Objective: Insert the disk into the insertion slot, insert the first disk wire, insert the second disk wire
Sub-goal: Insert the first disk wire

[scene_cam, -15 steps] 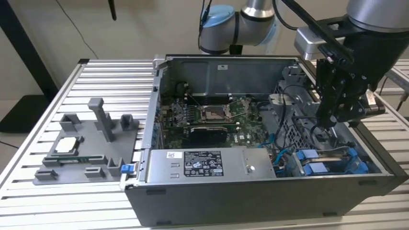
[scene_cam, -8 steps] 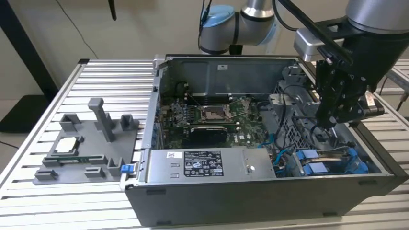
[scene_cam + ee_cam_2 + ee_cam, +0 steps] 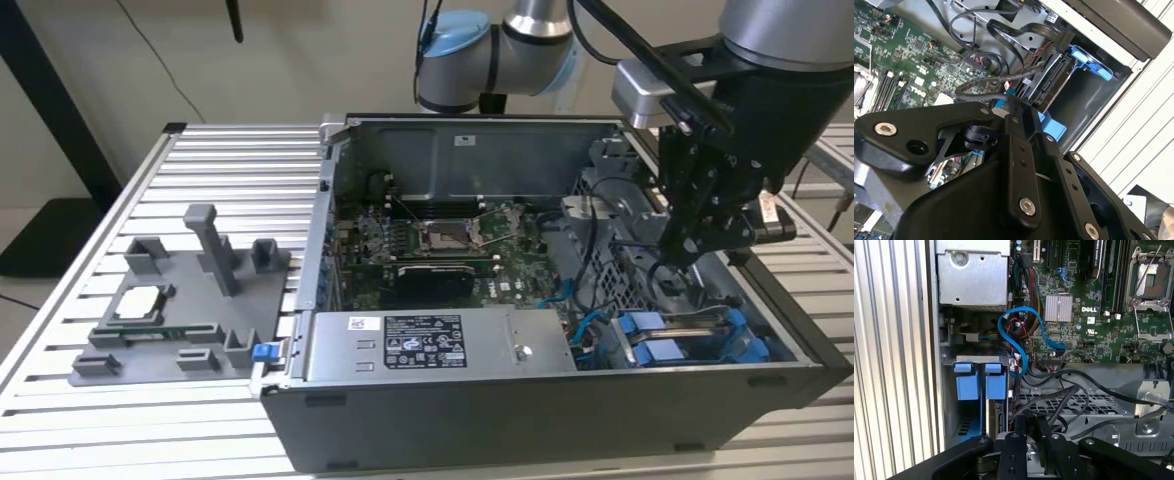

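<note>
Starting at the exterior view's left, I see a table (image 3: 80,420) of ribbed aluminium slats carrying a matt grey plastic tray (image 3: 187,305), with a square shiny chip (image 3: 140,302) lying flat in it and a blocky upright post (image 3: 207,245) beside that. Next comes the open grey steel case (image 3: 534,425), a green circuit board (image 3: 521,265) on its floor with a square metal-framed socket (image 3: 447,237) in the middle, and a boxy grey power supply (image 3: 534,345) with a white sticker along the near wall. Further right, the disk (image 3: 1051,85) sits in the slot (image 3: 1079,102) at the case's near corner, a flat dark slab seen edge-on with its connector edge showing, clipped in bright blue plastic tabs (image 3: 966,385). How deep it is seated I cannot tell, as the cage walls hide most of it. A glossy blue wire (image 3: 1019,308) loops over the board in the first wrist view, and a black sleeved wire (image 3: 984,82) curves toward the disk's connector edge in the second wrist view. The black gripper (image 3: 683,258) hangs inside the case just above the blue tabs. Its jaws are shut in both wrist views, but I cannot tell whether they have hold of a wire. The arm (image 3: 787,60) is cut off at the top edge
</note>
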